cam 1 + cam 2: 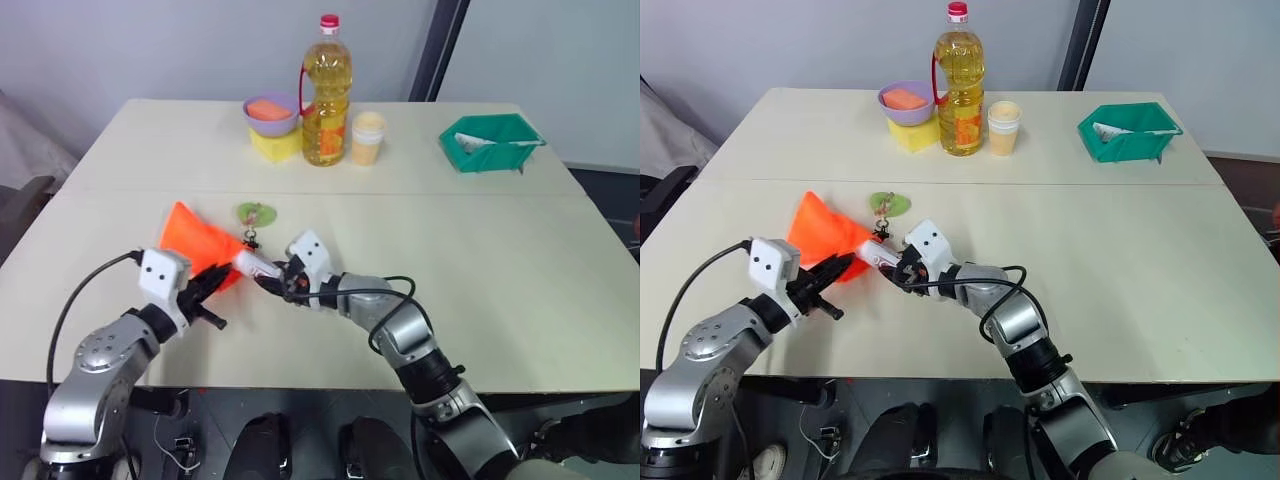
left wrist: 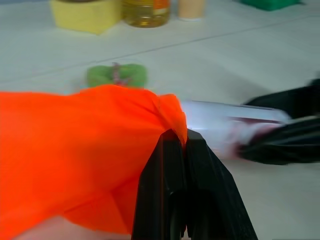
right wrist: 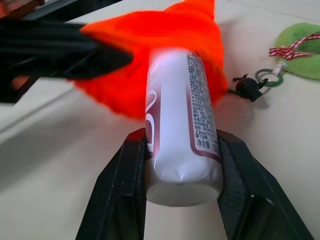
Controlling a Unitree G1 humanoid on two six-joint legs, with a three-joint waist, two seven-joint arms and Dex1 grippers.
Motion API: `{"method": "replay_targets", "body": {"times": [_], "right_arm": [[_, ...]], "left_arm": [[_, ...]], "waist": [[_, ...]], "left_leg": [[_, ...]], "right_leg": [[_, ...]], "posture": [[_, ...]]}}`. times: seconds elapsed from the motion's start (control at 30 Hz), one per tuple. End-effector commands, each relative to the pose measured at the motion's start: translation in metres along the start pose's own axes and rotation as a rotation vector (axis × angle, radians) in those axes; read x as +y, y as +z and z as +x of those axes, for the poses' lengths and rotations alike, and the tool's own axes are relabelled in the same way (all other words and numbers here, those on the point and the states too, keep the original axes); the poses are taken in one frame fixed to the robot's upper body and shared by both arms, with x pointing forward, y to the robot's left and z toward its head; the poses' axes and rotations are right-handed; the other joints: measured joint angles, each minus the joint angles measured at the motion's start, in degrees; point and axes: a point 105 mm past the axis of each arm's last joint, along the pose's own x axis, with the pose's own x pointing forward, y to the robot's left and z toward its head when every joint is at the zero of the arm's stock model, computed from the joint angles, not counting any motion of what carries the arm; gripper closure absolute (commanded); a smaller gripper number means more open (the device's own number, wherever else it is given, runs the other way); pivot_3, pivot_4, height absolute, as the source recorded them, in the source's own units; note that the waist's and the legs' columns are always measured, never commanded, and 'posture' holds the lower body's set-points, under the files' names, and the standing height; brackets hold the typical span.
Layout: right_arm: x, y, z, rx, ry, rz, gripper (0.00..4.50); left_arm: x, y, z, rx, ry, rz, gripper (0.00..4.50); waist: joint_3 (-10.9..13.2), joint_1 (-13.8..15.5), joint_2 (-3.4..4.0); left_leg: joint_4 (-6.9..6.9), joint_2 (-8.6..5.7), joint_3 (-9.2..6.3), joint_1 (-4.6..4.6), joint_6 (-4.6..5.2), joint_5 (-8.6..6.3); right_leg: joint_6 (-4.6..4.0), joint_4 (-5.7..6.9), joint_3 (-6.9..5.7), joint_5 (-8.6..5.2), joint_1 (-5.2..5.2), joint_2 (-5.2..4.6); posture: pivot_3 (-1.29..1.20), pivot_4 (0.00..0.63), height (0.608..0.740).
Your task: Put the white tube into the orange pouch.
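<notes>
Pale cream tabletop (image 1: 450, 260), crossed by a seam running side to side, is carrying every item shown; a grey wall is standing behind its far edge. Left of centre, about midway between the near and far edges, the orange pouch (image 1: 197, 243) is lying partly lifted, its near corner being pinched by the left gripper (image 1: 208, 290), whose two black fingers are pressing together on the fabric, as the left wrist view shows. The pouch's mouth is hard to make out, since folds of cloth are covering it. The right gripper (image 3: 182, 165) is clamping the white tube (image 3: 180, 135) between its fingers, holding it by the flat end; the tube's far end is touching the pouch's edge and is partly hidden by orange fabric, so how far it is entering cannot be told. The green leaf-shaped tag (image 1: 256, 212) is resting on the tabletop just beyond the pouch, joined to it by a thin dark drawstring (image 3: 247, 87).

Along the far edge, a yellow oil bottle (image 1: 326, 95) is standing upright, with a cream cup (image 1: 368, 138) touching or just beside it on the right. On its left, a purple bowl (image 1: 271, 112) is sitting on a yellow block (image 1: 275, 144); the bowl's orange contents are too small to identify. Toward the far right corner, a green tray (image 1: 490, 143) is holding something white that cannot be made out.
</notes>
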Motion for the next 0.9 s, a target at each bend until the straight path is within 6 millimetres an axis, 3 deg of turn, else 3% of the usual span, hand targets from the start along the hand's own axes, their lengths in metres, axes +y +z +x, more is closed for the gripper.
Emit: {"method": "replay_targets", "body": {"times": [0.03, 0.43, 0.73, 0.77, 0.8, 0.83, 0.9], "right_arm": [[0.007, 0.019, 0.009, -0.053, 0.03, -0.033, 2.89], [0.007, 0.027, 0.027, -0.037, 0.015, -0.055, 2.89], [0.011, 0.02, 0.023, -0.009, 0.046, -0.094, 2.89], [0.011, 0.021, 0.022, -0.01, 0.051, -0.092, 2.16], [0.012, 0.021, 0.02, -0.011, 0.058, -0.096, 1.86], [0.012, 0.022, 0.018, -0.014, 0.061, -0.108, 1.18], [0.011, 0.023, 0.014, -0.019, 0.063, -0.12, 0.34]], "left_arm": [[-0.018, 0.015, 0.001, -0.04, -0.088, -0.004, 4.5], [-0.051, 0.029, -0.006, -0.021, -0.267, -0.07, 4.5], [-0.028, 0.01, -0.022, 0.072, -0.189, -0.08, 4.5], [-0.025, 0.007, -0.025, 0.082, -0.177, -0.087, 4.5], [-0.022, 0.005, -0.027, 0.088, -0.165, -0.094, 4.5], [-0.019, 0.003, -0.029, 0.096, -0.156, -0.096, 4.5], [-0.014, 0.0, -0.032, 0.106, -0.141, -0.099, 4.5]], "waist": [[0.0, -0.32, 0.0], [0.01, -1.18, 0.01], [0.01, -1.23, 0.03], [0.02, -1.24, 0.03], [0.02, -1.23, 0.03], [0.02, -1.22, 0.03], [0.02, -1.21, 0.04]], "left_leg": [[-0.01, 0.0, 0.0, -0.01, 0.0, 0.0], [-0.05, -0.01, 0.0, -0.04, 0.0, 0.01], [-0.09, -0.01, 0.0, -0.04, -0.02, -0.01], [-0.09, -0.01, -0.01, -0.04, -0.02, -0.01], [-0.1, -0.01, -0.01, -0.04, -0.02, -0.01], [-0.12, -0.01, -0.01, -0.04, -0.03, -0.01], [-0.13, -0.02, -0.01, -0.07, -0.03, -0.01]], "right_leg": [[0.0, -0.01, 0.0, 0.0, -0.01, 0.0], [0.0, -0.02, 0.0, 0.0, -0.05, 0.01], [-0.04, -0.04, 0.0, -0.02, -0.08, -0.01], [-0.05, -0.04, 0.0, -0.03, -0.08, -0.02], [-0.06, -0.04, 0.0, -0.03, -0.1, -0.02], [-0.08, -0.04, 0.0, -0.05, -0.11, -0.03], [-0.11, -0.04, 0.0, -0.06, -0.14, -0.04]], "posture": [[0.0, 0.15, 0.737], [0.0, 0.15, 0.737], [0.0, 0.15, 0.737], [0.0, 0.15, 0.737], [0.0, 0.15, 0.737], [0.0, 0.15, 0.737], [0.0, 0.15, 0.737]]}}
